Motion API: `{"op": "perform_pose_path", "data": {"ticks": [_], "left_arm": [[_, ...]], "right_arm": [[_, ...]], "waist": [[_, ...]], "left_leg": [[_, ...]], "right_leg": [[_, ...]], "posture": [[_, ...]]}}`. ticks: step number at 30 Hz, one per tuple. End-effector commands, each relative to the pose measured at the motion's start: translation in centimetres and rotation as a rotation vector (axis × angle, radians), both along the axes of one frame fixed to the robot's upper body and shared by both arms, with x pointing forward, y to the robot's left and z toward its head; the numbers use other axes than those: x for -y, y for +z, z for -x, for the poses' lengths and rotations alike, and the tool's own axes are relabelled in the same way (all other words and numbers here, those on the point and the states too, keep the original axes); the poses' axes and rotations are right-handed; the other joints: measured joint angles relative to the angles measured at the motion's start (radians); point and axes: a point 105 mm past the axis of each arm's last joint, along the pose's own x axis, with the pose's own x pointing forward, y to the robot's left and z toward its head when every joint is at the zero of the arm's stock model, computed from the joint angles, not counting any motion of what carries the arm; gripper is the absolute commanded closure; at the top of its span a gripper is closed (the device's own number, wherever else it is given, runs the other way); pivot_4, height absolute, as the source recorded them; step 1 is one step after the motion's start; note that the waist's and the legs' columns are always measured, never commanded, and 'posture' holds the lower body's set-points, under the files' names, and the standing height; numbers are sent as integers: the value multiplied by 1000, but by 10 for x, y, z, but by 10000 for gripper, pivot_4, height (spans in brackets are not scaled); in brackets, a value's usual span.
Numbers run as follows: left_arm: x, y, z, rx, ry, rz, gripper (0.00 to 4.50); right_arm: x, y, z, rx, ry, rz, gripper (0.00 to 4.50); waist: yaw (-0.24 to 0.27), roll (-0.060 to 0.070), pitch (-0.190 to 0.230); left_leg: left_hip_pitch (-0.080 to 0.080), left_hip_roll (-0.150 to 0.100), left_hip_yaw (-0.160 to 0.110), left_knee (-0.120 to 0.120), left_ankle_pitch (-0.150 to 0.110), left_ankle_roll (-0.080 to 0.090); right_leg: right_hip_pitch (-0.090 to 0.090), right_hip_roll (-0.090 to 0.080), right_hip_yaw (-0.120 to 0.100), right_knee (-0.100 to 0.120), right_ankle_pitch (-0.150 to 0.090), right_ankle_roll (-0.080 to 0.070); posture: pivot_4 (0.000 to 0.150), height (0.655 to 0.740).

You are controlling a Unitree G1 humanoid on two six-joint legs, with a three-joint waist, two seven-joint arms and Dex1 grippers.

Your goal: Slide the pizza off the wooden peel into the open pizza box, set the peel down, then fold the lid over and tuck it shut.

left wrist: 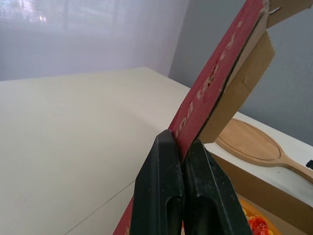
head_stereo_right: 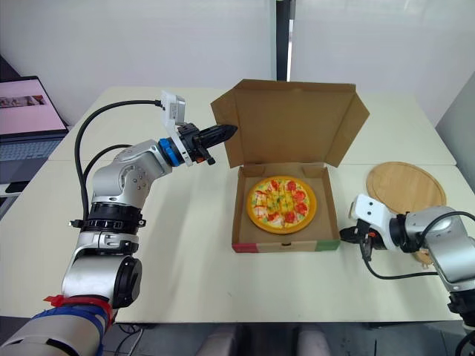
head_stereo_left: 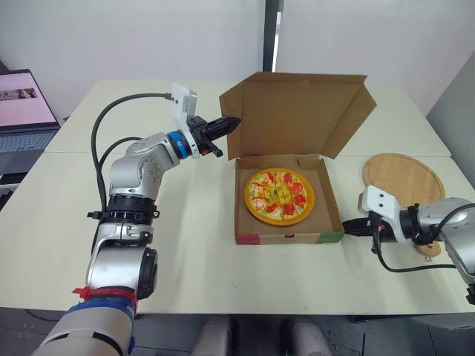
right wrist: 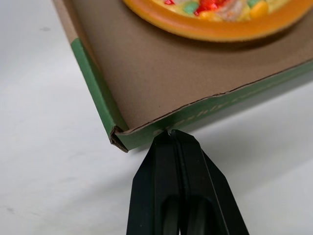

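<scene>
The pizza [head_stereo_left: 279, 196] lies inside the open cardboard box [head_stereo_left: 289, 238] at mid-table. The box's lid [head_stereo_left: 297, 111] stands upright behind it with its side flaps spread. My left gripper [head_stereo_left: 231, 123] is at the lid's left edge; in the left wrist view the fingers [left wrist: 161, 186] are shut on the red printed lid panel [left wrist: 210, 83]. My right gripper [head_stereo_left: 349, 228] is shut low beside the box's right front corner. In the right wrist view its tips [right wrist: 171, 134] touch the green side wall [right wrist: 98, 93]. The round wooden peel [head_stereo_left: 404, 178] lies flat on the table right of the box.
A laptop [head_stereo_left: 22, 111] stands open at the table's far left edge. Bare table [head_stereo_left: 185, 245] stretches in front of and left of the box. The peel's handle [head_stereo_left: 427, 248] lies close behind my right wrist.
</scene>
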Motion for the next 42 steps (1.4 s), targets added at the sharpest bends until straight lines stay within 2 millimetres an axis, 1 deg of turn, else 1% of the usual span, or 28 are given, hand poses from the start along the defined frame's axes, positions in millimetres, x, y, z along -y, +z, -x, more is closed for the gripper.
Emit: {"op": "perform_pose_path", "data": {"ticks": [1, 3, 5, 7, 10, 14, 16, 17, 19, 20, 21, 22, 23, 24, 26, 31, 36, 39, 41, 42], "left_arm": [[4, 11, 4, 34, -39, -7, 45000], [3, 10, 5, 31, -44, -10, 45000], [3, 8, 6, 27, -47, -11, 45000], [3, 7, 7, 25, -48, -12, 45000], [3, 8, 8, 27, -48, -10, 45000], [4, 10, 9, 36, -51, -8, 45000], [5, 10, 10, 41, -56, -12, 45000], [5, 11, 10, 42, -58, -12, 45000], [5, 11, 11, 44, -59, -13, 45000], [5, 11, 11, 45, -59, -13, 45000], [5, 11, 11, 47, -60, -14, 45000], [6, 12, 11, 49, -62, -15, 45000], [6, 12, 11, 52, -63, -17, 45000], [6, 12, 11, 53, -64, -18, 45000], [7, 13, 11, 55, -64, -20, 45000], [8, 12, 11, 56, -67, -24, 45000], [9, 12, 11, 58, -67, -23, 45000], [9, 12, 11, 58, -67, -22, 45000], [9, 12, 11, 57, -65, -21, 45000], [9, 12, 11, 57, -65, -21, 45000]], "right_arm": [[-17, 9, 10, 20, 65, -31, 44781], [-23, 6, 17, 13, 82, -35, 44781], [-25, 2, 19, 34, 86, -15, 44781], [-22, 4, 14, 70, 51, -16, 44781], [-12, 10, 6, 123, -9, 9, 44781], [11, 20, 6, 151, -129, -27, 44781], [26, 28, 1, 203, -202, -45, 41055], [31, 36, -3, 241, -243, -77, 38868], [34, 49, -10, 291, -304, -154, 32726], [34, 52, -12, 300, -317, -172, 28649], [36, 60, -18, 334, -359, -216, 25541], [39, 70, -27, 380, -413, -269, 21257], [42, 78, -34, 412, -459, -315, 17953], [42, 83, -38, 430, -487, -352, 14371], [36, 90, -44, 436, -493, -401, 7744], [23, 103, -61, 464, -511, -463, 7744], [11, 107, -68, 466, -503, -494, 7744], [8, 111, -69, 480, -517, -524, 13727], [8, 114, -71, 495, -531, -540, 20582], [8, 114, -72, 498, -537, -544, 23163]], "waist": [[0, 0, 0], [0, 0, 0], [0, 0, 0], [0, 0, 0], [0, 0, 0], [5, 0, 0], [8, 0, 0], [8, 0, 0], [7, 0, 0], [7, 0, 0], [6, 0, 0], [3, -1, 0], [0, 0, 0], [-1, 0, 0], [-1, 0, 0], [-2, 0, 0], [-1, 0, 0], [-1, 0, 0], [-2, 0, 0], [-2, 0, 0]], "left_leg": [[0, 0, 0, 0, 0, 0], [0, 0, 0, 0, 0, 0], [0, 0, 0, 0, 0, 0], [0, 0, 0, 0, 0, 0], [0, 0, 0, 1, 0, 0], [0, 0, 0, 0, 0, 0], [0, 0, 0, 0, 0, 0], [0, 0, 0, 0, 0, 0], [0, 0, 0, 1, 0, 0], [0, 0, 0, 1, 0, 0], [0, 0, 0, 1, 0, 0], [1, 0, 0, 0, 0, 0], [1, 1, 0, 1, 0, 0], [1, 0, 1, 1, 0, 0], [1, 0, 1, 0, 0, 0], [0, 0, 1, 0, 0, 0], [0, 0, 1, 0, 0, 0], [0, 0, 1, 0, 0, 0], [0, 0, 1, 0, 0, 0], [0, 0, 1, 0, 0, 0]], "right_leg": [[0, 0, 0, 0, 0, 0], [0, 0, 0, 0, 0, 0], [0, 0, 0, 0, 0, 0], [0, 0, 0, 0, 0, 0], [0, 0, 0, 0, 0, 0], [0, 0, 0, 0, 0, 0], [0, 0, 0, 0, 0, 0], [0, 0, 0, 0, 0, 0], [1, 0, 0, 0, 0, 0], [1, 0, 0, 0, 0, 0], [1, 0, 1, 0, 0, 0], [1, 0, 1, 1, 0, 0], [1, 1, 1, 1, 0, 0], [1, 1, 1, 1, 0, 0], [0, 1, 1, 1, 0, 0], [0, 0, 1, 1, 0, 0], [0, 0, 1, 1, 0, 0], [0, 0, 1, 1, 0, 0], [0, 0, 1, 1, 0, 0], [0, 0, 1, 2, 0, 0]], "posture": [[1500, 7281], [1500, 7281], [1500, 7281], [1500, 7281], [1500, 7281], [1500, 7281], [1500, 7281], [1500, 7281], [1500, 7281], [1500, 7281], [1500, 7281], [1500, 7281], [1500, 7281], [1500, 7281], [1500, 7281], [1500, 7281], [1500, 7281], [1500, 7281], [1500, 7281], [1500, 7281]]}}
